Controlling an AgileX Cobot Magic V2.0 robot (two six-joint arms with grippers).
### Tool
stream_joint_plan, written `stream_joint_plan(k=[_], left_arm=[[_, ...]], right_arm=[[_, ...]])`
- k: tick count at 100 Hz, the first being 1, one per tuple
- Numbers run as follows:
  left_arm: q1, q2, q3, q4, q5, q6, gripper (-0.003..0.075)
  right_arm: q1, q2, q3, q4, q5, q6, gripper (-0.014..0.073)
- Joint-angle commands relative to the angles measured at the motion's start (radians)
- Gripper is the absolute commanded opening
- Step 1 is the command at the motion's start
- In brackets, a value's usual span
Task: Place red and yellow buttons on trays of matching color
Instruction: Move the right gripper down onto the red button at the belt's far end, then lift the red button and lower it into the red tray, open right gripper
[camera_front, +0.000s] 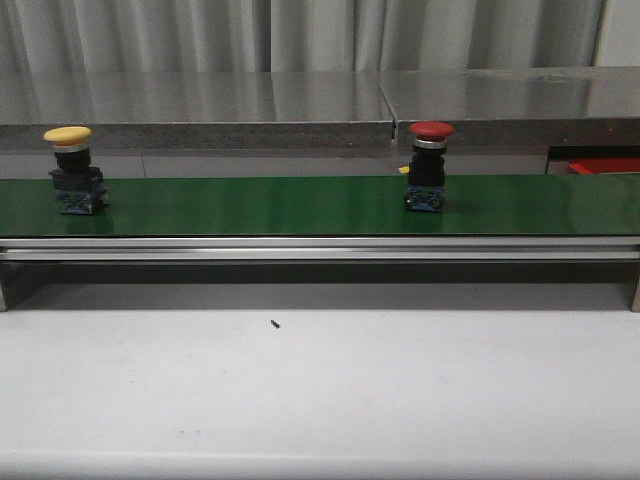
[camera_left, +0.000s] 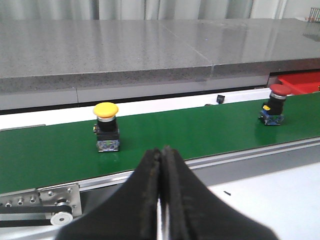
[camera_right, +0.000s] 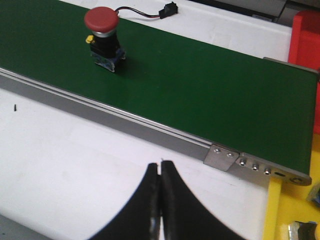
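Both buttons stand upright on the green belt (camera_front: 300, 205), yellow button (camera_front: 72, 170) left, red button (camera_front: 428, 166) right, awaiting pickup. Left gripper (camera_left: 161, 155) and right gripper (camera_right: 160, 167) hang back, fingers pressed together, holding nothing.

This looks like a factory-style test lab. A green conveyor belt (camera_front: 300, 205) in a metal frame (camera_front: 320, 250) runs across a white tabletop (camera_front: 320, 390), with a long grey stone-like counter (camera_front: 200, 100) and pale curtains (camera_front: 300, 35) behind it. Industrial push buttons stand on the belt, one yellow (camera_front: 72, 170), one red (camera_front: 428, 165).
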Motion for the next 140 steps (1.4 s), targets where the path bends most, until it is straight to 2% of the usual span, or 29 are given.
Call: stream_joint_plan(k=[1,5,10,17,19,22,26,36,46,69,99,133,140], left_arm=[[-0.009,0.004,-0.021,-0.030,-0.075,0.001,-0.0019],[-0.009,0.004,-0.021,-0.030,-0.075,0.001,-0.0019],[-0.009,0.004,-0.021,-0.030,-0.076,0.001,-0.0019],[-0.009,0.004,-0.021,-0.030,-0.076,0.001,-0.0019],[-0.009,0.004,-0.021,-0.030,-0.076,0.001,-0.0019],[-0.009,0.004,-0.021,-0.030,-0.076,0.001,-0.0019],[-0.009,0.004,-0.021,-0.030,-0.076,0.001,-0.0019],[-0.009,0.004,-0.021,-0.030,-0.076,0.001,-0.0019],[-0.009,0.004,-0.021,-0.030,-0.076,0.001,-0.0019],[-0.009,0.004,-0.021,-0.030,-0.076,0.001,-0.0019],[-0.009,0.004,-0.021,-0.030,-0.076,0.001,-0.0019],[-0.009,0.004,-0.021,-0.030,-0.076,0.001,-0.0019],[-0.009,0.004,-0.021,-0.030,-0.076,0.001,-0.0019]], right_arm=[[0.002,-0.011,-0.026,0.046,-0.041,-0.007,-0.0028],[0.002,-0.011,-0.026,0.046,-0.027,-0.007,0.0018],[0.002,-0.011,-0.026,0.046,-0.014,-0.007,0.0122],[0.002,-0.011,-0.027,0.055,-0.001,-0.007,0.0345],[0.002,-0.011,-0.027,0.056,-0.001,-0.007,0.0452],[0.002,-0.011,-0.027,0.059,-0.002,-0.007,0.0554],[0.002,-0.009,-0.027,0.060,-0.011,-0.007,0.0664],[0.002,0.012,-0.044,0.060,-0.018,-0.008,0.0624],[0.002,0.079,-0.093,0.060,-0.019,-0.008,0.0623],[0.004,0.335,-0.269,0.060,0.030,-0.008,0.0623],[0.081,0.613,-0.456,0.039,0.041,-0.008,0.0623],[0.083,0.776,-0.560,0.016,-0.058,-0.008,0.0619],[0.083,0.803,-0.577,0.012,-0.074,-0.008,0.0580]])
